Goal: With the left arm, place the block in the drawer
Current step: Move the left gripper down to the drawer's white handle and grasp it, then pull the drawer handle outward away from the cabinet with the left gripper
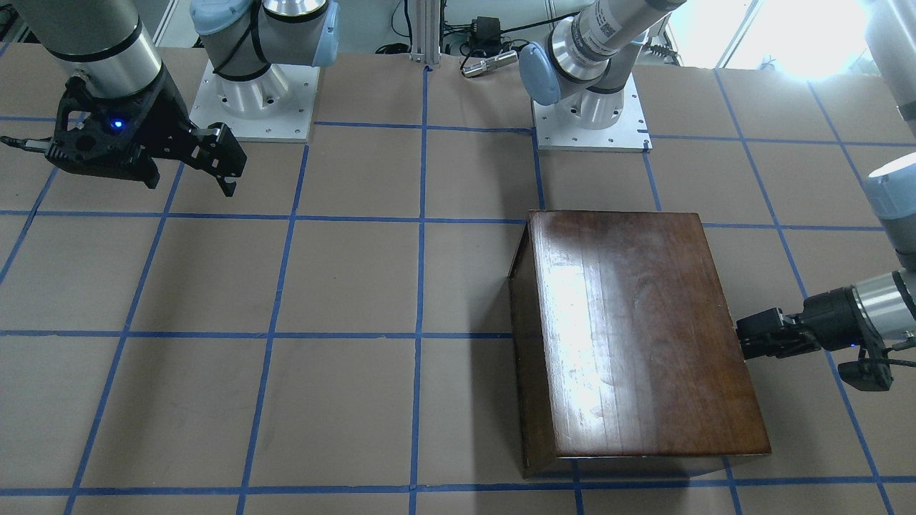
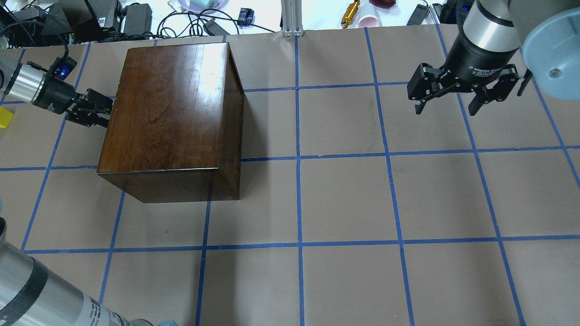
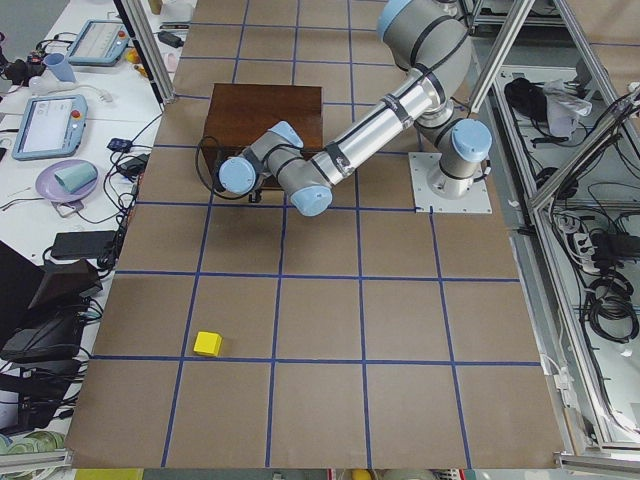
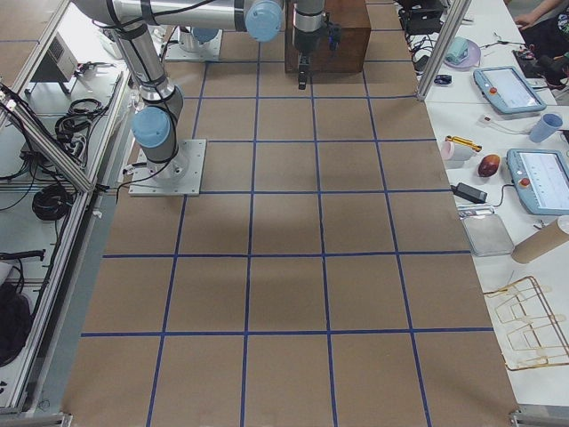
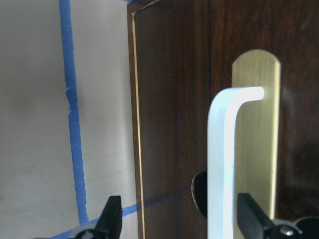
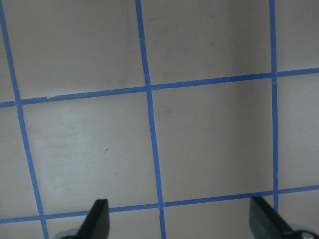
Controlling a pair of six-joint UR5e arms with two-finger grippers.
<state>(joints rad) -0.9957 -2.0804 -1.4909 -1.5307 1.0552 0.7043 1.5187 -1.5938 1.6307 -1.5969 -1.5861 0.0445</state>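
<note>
At the far left of the overhead view, the yellow block (image 2: pixel 3 117) lies on the brown desk (image 2: pixel 344 194), cut by the picture's edge. It is at 9 o'clock from the left tool (image 2: pixel 102 113) and apart from it. The side view shows the block well apart from the box.

The left arm (image 2: pixel 27 83) comes in low from that side, and its tool is right at the left-hand face of the dark wooden box (image 2: pixel 172 104). In the wrist view that face is the drawer (image 5: pixel 172 99), pushed in, with a brass backplate (image 5: pixel 259 124) and a pale bar handle (image 5: pixel 222 159). The tool's fingers (image 5: pixel 113 219) are spread wide, one on each side of the handle and not clamped on it. The handle stands close to the finger at 3 o'clock.

At 3 o'clock from the box and well apart from it, the right tool (image 2: pixel 446 108) hangs above the desk. It points down over the blue tape grid, with its jaws wide.
</note>
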